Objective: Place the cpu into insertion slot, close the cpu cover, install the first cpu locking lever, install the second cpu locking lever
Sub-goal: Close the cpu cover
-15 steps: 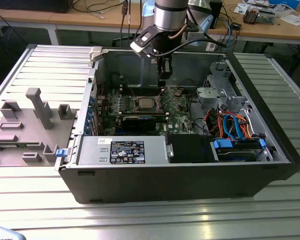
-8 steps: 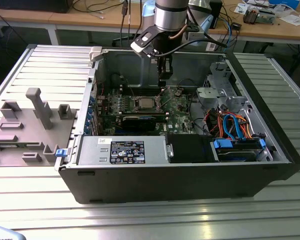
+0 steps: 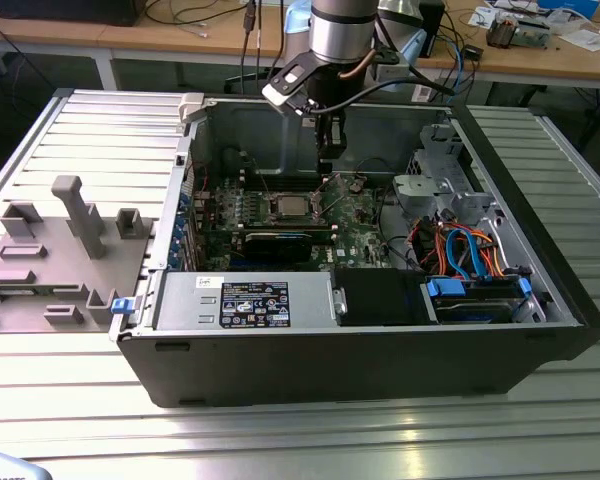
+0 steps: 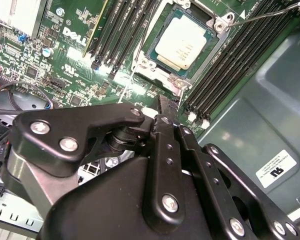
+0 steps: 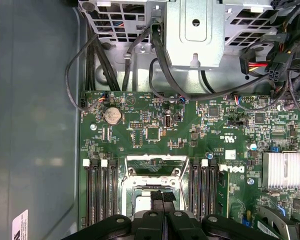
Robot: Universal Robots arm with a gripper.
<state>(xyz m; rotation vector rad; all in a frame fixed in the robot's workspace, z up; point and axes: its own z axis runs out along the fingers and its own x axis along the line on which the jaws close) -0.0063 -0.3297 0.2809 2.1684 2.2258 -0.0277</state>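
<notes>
The cpu (image 4: pixel 182 42), a silver-topped square chip, lies seated in the insertion slot (image 3: pixel 287 207) on the green motherboard (image 5: pixel 155 132). The cpu cover (image 4: pixel 151 71), a thin silver frame, stands raised open at the socket's edge, and the chip lies uncovered. A thin wire locking lever (image 4: pixel 270 14) stands out at an angle beside the socket. My gripper (image 5: pixel 163 196) hovers just above the socket's edge, shut with nothing between its black fingers (image 4: pixel 166 106). In the exterior view the gripper (image 3: pixel 327 152) hangs inside the open computer case, a little behind the socket.
Black memory slots (image 5: pixel 97 190) flank the socket on both sides. A coin battery (image 5: pixel 112 115), a finned heat sink (image 5: pixel 282 170), a metal drive cage (image 5: pixel 195 35) and cable bundles (image 3: pixel 460 245) crowd the case. A power supply (image 3: pixel 245 300) sits in front. Grey fixtures (image 3: pixel 60 250) stand at the exterior view's left.
</notes>
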